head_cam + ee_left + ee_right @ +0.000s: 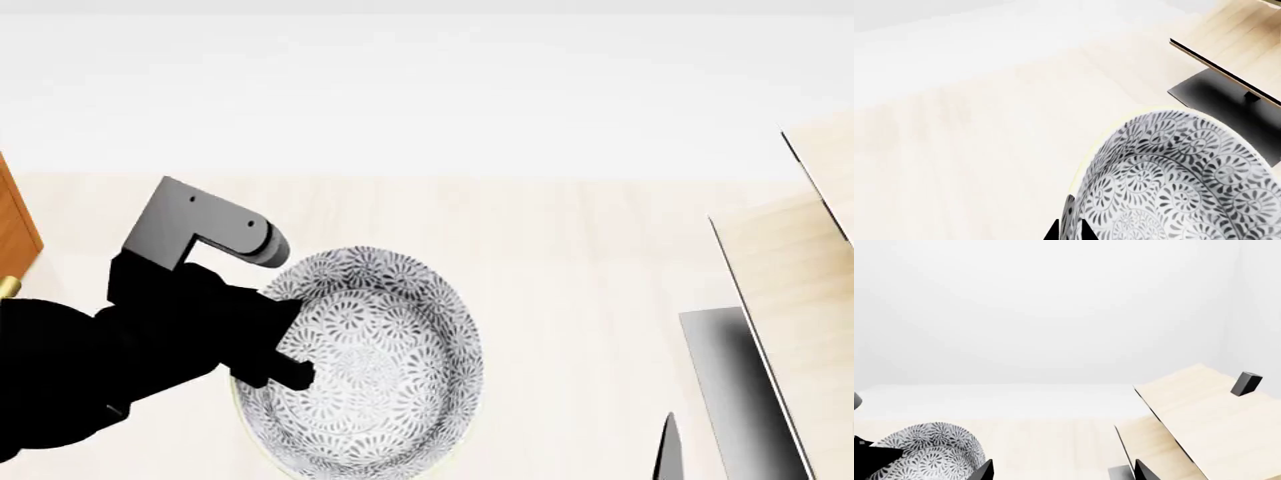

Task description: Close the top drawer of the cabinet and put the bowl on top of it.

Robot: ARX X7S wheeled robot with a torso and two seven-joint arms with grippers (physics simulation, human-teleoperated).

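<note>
The left claw (287,350) was clamped, it seemed, on the bowl (380,365) rim, mid-carry; next it needed lifting onto the cabinet (16,235) beside the bowl.

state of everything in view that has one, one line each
bowl: tipped on its side, nothing in it, its rim pinched by the left gripper
left gripper: shut on the bowl rim, one finger inside, one outside
right gripper: open, nothing between its fingertips
cabinet: only a sliver at the head view's left edge; drawer state cannot be told
pale wooden structure: to the right, on its black base
</note>
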